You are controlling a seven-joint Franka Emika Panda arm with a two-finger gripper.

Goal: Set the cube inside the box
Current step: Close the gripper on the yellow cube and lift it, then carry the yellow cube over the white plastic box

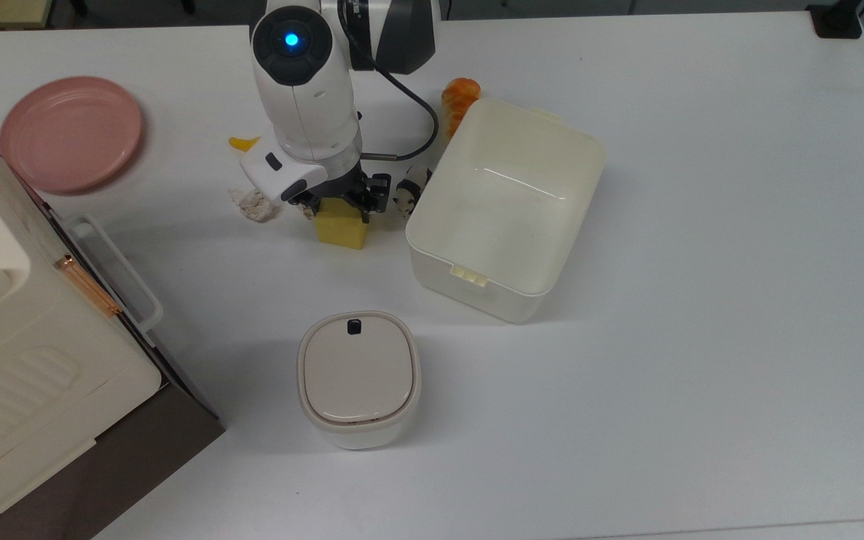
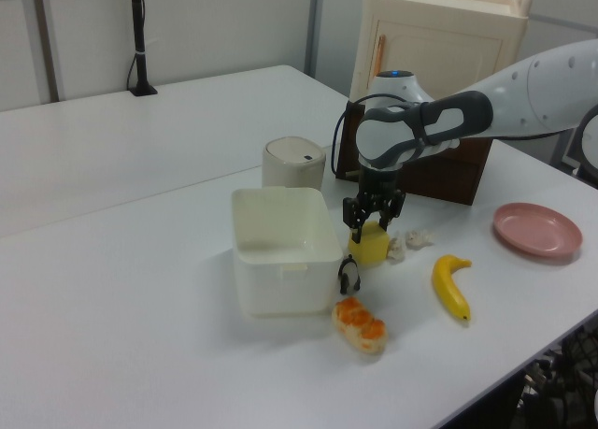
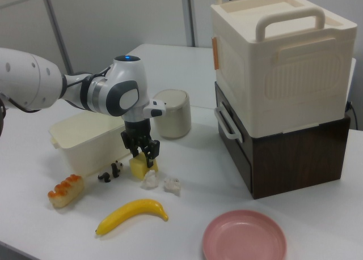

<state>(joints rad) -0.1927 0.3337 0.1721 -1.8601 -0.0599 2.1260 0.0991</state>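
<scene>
1. In the top view, the cube [image 1: 342, 226] sits on the counter [image 1: 702, 225] just left of the box [image 1: 505, 206].
2. The tool [image 1: 336, 201] is over the cube.
3. The bin [image 1: 358, 379] stands nearer the counter's near edge.

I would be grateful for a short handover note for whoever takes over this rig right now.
Gripper: open, low, its fingers straddling the top of the cube; no grip yet.
Cube: on the table, beside the box, on the top view's left of it.
Box: lidless, nothing inside.
Done: approach and alignment over the cube.
Left: close on the cube, lift, carry over the box rim, release inside.
Note: a small panda figure sits between cube and box.
</scene>
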